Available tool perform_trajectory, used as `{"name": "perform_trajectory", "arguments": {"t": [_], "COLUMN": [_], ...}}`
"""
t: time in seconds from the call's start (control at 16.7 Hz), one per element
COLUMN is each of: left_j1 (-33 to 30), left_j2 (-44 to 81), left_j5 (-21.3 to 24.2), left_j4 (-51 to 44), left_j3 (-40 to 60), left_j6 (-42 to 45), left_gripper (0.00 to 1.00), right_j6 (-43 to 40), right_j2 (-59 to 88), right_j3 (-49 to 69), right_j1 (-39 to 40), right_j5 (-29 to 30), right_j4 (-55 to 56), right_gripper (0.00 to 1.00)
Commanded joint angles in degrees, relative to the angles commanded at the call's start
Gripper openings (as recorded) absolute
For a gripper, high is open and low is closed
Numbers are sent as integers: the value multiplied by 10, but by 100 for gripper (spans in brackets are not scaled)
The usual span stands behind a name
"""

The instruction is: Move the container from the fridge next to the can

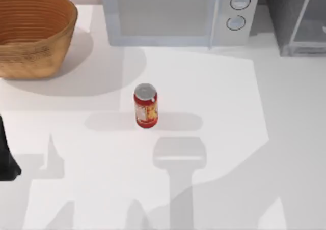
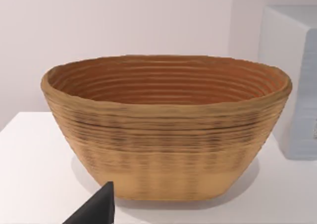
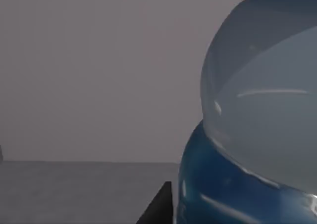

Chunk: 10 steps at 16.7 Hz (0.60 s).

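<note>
bottle (image 3: 257,135) is not on the table top; the top view has the can (image 1: 145,106) upright at the table's middle, the microwave (image 1: 178,13) behind the can, the basket (image 1: 35,31) far to the can's left and back, and the fridge (image 1: 300,19) to the can's right and back. a dark piece of the left arm (image 1: 7,159) sits at the table edge, left of the can. left wrist view: the basket stands close ahead, one dark fingertip (image 2: 96,209) low in front of it; i cannot tell whether those fingers are apart. right wrist view: the bottle is very close against grey walls, a dark finger (image 3: 158,206) just beside it; i cannot tell if it is clamped.
</note>
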Motion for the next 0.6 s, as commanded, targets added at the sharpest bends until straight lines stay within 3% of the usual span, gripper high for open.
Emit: {"name": "perform_trajectory", "arguments": {"t": [0.6], "left_j1": [0], "left_j2": [0], "left_j5": [0], "left_j4": [0], "left_j3": [0], "left_j6": [0], "left_gripper": [100], "right_j6": [1], "right_j2": [-41], "right_j3": [-17], "right_j1": [-4], "right_j5": [-5], "right_j4": [-24], "right_gripper": [0]}}
